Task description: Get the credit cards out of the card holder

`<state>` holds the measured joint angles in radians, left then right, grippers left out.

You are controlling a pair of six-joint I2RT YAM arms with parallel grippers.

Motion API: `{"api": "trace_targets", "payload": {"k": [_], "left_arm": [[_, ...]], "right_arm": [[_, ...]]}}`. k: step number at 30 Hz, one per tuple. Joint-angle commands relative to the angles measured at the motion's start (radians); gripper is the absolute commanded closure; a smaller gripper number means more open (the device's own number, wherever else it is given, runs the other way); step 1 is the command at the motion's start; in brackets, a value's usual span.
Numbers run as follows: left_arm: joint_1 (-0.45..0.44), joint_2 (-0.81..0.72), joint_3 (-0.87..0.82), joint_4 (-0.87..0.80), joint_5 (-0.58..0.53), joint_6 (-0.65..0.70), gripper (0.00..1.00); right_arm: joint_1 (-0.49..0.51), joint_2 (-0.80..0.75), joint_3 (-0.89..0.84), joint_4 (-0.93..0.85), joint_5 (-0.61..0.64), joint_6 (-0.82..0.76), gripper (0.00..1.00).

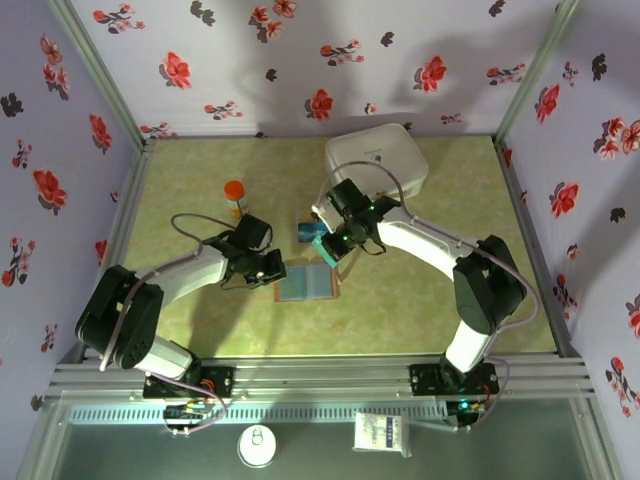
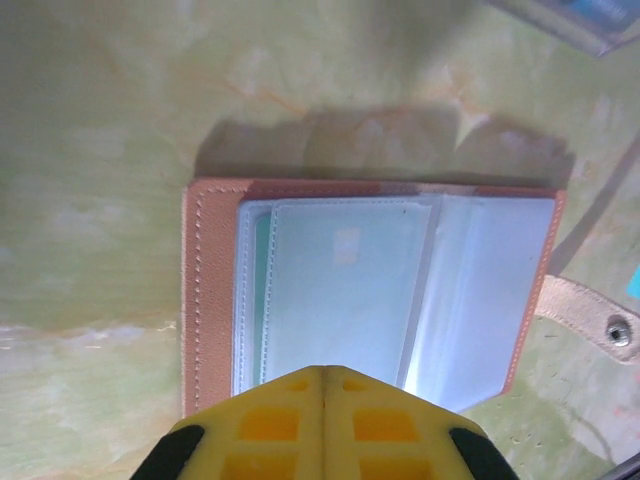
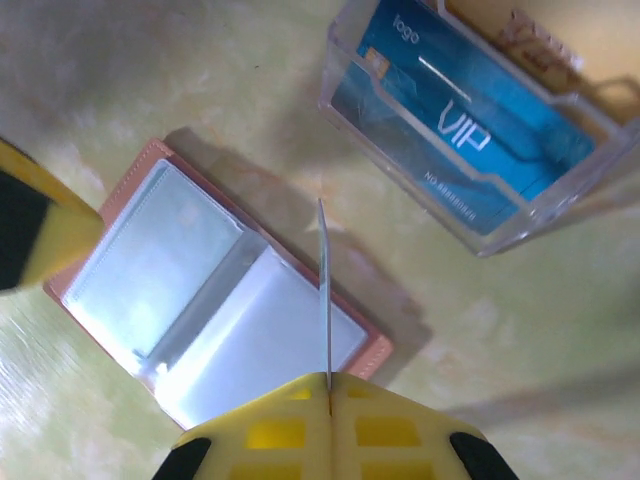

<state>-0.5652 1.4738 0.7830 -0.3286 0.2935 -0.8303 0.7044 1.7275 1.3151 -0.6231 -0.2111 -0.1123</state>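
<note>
Card holder — open flat on green surface, clear sleeves up.
Left end effector — fingers pressed together, empty, over holder's near edge.
Right end effector — clamped on thin credit card (seen edge-on) above holder.
Clear tray nearby, blue VIP card inside.

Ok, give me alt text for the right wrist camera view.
The right gripper pinches a thin credit card, seen edge-on, over the open card holder on the green table. A clear tray holding a blue VIP card sits upper right.
</note>
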Motion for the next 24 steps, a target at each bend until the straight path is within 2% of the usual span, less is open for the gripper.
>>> {"api": "trace_targets", "payload": {"k": [1,4,8,18,24], "left_arm": [[0.03,-0.039,-0.006,-0.035,-0.021,0.03,0.95],[0.055,-0.057,-0.02,-0.046,-0.02,0.038,0.94],[0.082,-0.085,-0.045,-0.054,-0.016,0.047,0.94],[0.117,-0.106,-0.06,-0.075,0.002,0.077,0.92],[0.122,-0.108,-0.062,-0.087,0.006,0.08,0.92]], "right_arm": [[-0.009,0.04,0.083,-0.144,0.022,-0.359,1.0],[-0.015,0.076,0.156,-0.18,0.067,-0.506,1.0],[-0.036,0.165,0.296,-0.243,0.112,-0.617,1.0],[-0.128,0.365,0.648,-0.339,-0.063,-0.708,1.0],[-0.166,0.494,0.86,-0.411,-0.098,-0.728,1.0]]}}
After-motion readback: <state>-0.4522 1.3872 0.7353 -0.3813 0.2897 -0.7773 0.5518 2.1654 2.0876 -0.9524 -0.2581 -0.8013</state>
